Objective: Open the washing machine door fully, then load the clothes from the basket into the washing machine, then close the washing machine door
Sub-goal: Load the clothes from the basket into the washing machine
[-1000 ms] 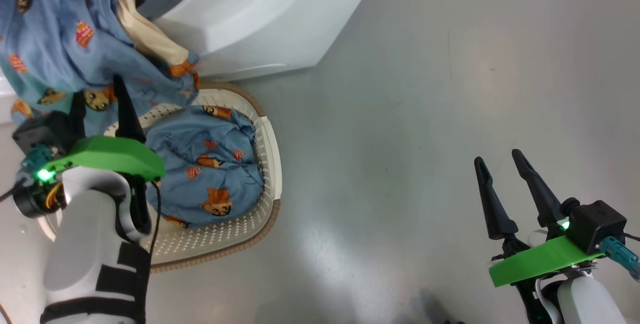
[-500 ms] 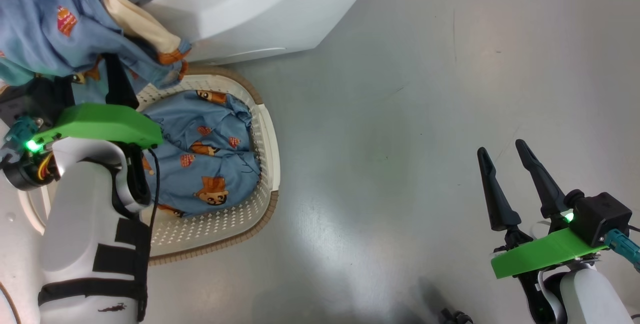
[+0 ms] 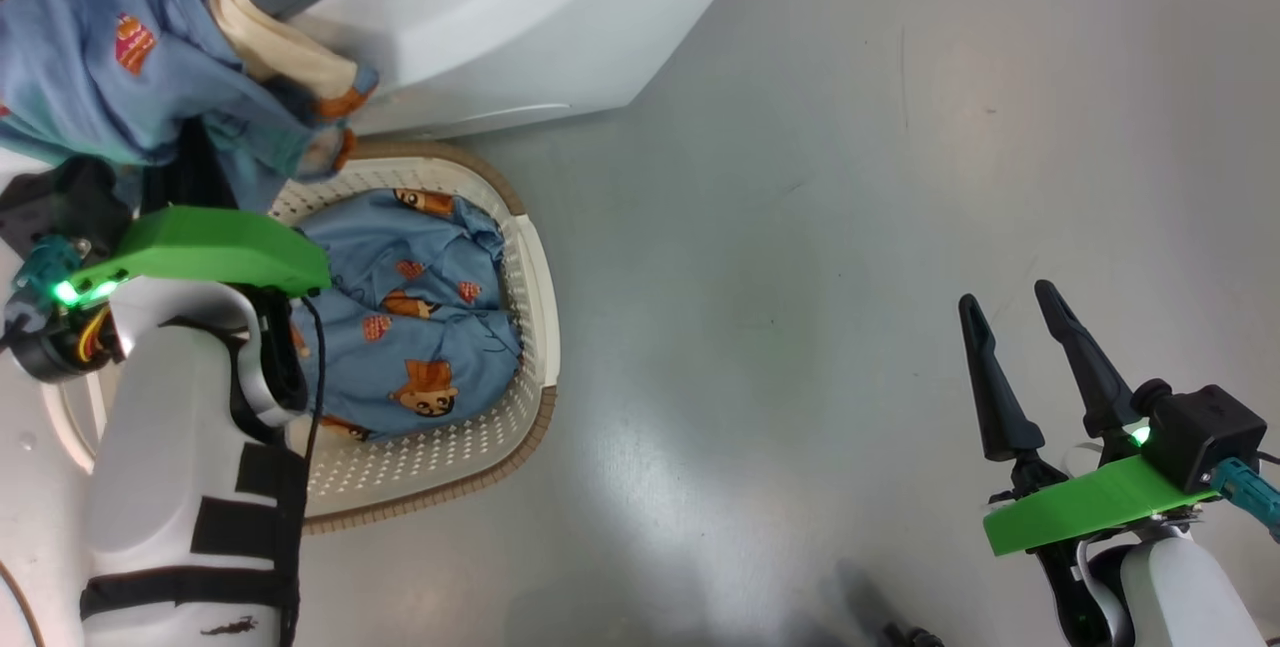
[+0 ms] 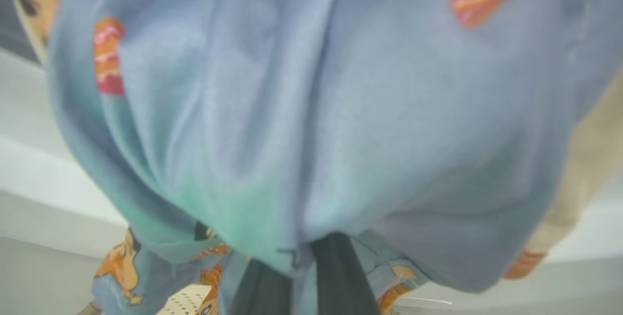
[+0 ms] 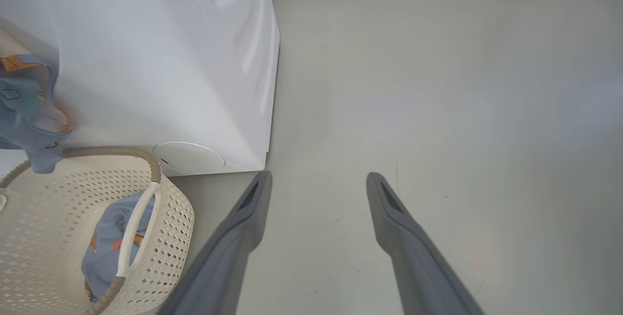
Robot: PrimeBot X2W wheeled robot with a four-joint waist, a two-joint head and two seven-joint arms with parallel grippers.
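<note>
The left end effector [image 4: 302, 281] pinches the clothes [image 3: 90, 57], which hang just ahead at the mouth of the washing machine [image 3: 520, 17]; more lie in the basket [image 3: 535, 307] below; the right end effector [image 3: 1020, 312], spread, sits well apart.

No words, brand names, numbers or signs can be read anywhere; the light blue fabric clothes [image 4: 311, 110] carry only small orange-brown cartoon figures, without lettering.

Blue cartoon-print clothes [image 3: 90, 57] draped at white washing machine [image 3: 520, 17] mouth, more in cream basket [image 3: 537, 277] below
</note>
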